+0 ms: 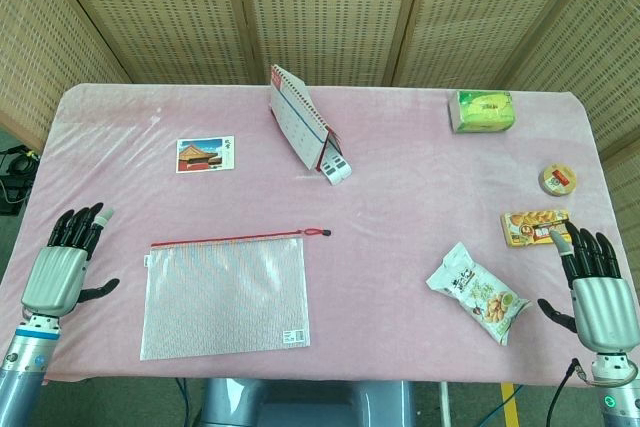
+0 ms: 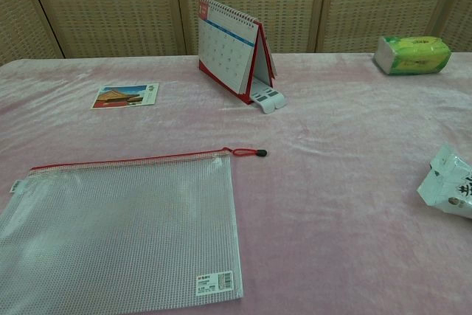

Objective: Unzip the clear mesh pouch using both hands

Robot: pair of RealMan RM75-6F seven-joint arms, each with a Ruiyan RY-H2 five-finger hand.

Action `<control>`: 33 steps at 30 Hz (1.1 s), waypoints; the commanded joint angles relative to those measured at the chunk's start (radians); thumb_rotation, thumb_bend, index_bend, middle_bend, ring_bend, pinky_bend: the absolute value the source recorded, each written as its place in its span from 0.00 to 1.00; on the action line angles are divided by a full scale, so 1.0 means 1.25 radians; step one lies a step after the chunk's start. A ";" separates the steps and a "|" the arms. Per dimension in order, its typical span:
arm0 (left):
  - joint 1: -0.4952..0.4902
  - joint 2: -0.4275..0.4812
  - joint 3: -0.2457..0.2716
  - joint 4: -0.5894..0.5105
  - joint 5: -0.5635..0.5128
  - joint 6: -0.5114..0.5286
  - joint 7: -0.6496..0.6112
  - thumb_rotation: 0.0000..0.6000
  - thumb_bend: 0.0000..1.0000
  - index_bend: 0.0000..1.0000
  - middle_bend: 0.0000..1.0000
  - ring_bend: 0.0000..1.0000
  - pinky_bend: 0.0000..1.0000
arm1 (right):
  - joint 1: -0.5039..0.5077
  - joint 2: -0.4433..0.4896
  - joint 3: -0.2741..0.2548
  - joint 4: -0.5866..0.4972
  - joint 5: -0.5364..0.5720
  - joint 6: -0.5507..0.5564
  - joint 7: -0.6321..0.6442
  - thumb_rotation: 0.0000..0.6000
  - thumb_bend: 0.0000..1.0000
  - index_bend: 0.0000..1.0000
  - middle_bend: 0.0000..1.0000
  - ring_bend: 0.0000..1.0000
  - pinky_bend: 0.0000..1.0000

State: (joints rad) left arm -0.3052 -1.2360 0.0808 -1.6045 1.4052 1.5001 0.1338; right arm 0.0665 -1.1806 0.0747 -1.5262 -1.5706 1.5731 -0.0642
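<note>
Left hand (image 1: 62, 262): empty, fingers spread, just left of the pouch.
Right hand (image 1: 598, 287): empty, fingers spread, well apart.
Pouch (image 1: 225, 294): flat, zipped, pull (image 1: 322, 233) at right end.
Risk: unpinned pouch likely slides when pulled.

Clear mesh pouch (image 2: 122, 230) flat on pink tablecloth (image 2: 339, 175), red zipper pull (image 2: 249, 153) at right end. Desk calendar (image 2: 232, 53), postcard (image 2: 125, 96), tissue pack (image 2: 411, 54) behind; probably a snack bag (image 2: 450, 182) at right edge.

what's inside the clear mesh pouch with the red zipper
Nothing visible: through the flat clear mesh pouch with the red zipper only the pink tablecloth shows. The white label at its lower right corner hides a small patch.
</note>
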 commanded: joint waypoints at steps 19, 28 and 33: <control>-0.286 -0.154 -0.211 -0.042 -0.087 -0.342 0.219 1.00 0.00 0.10 0.89 0.91 1.00 | 0.004 0.012 0.001 -0.011 0.007 -0.013 0.019 1.00 0.00 0.09 0.00 0.00 0.00; -0.476 -0.310 -0.285 0.040 -0.373 -0.509 0.410 1.00 0.09 0.27 0.90 0.92 1.00 | 0.011 0.004 0.012 0.020 0.039 -0.034 0.037 1.00 0.00 0.10 0.00 0.00 0.00; -0.551 -0.388 -0.301 0.118 -0.484 -0.521 0.461 1.00 0.20 0.34 0.90 0.92 1.00 | 0.013 0.005 0.019 0.022 0.054 -0.041 0.042 1.00 0.00 0.10 0.00 0.00 0.00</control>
State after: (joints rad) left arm -0.9330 -1.6611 -0.2709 -1.5173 0.8687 0.8768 0.6609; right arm 0.0826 -1.1741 0.0980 -1.4999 -1.5053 1.5234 -0.0124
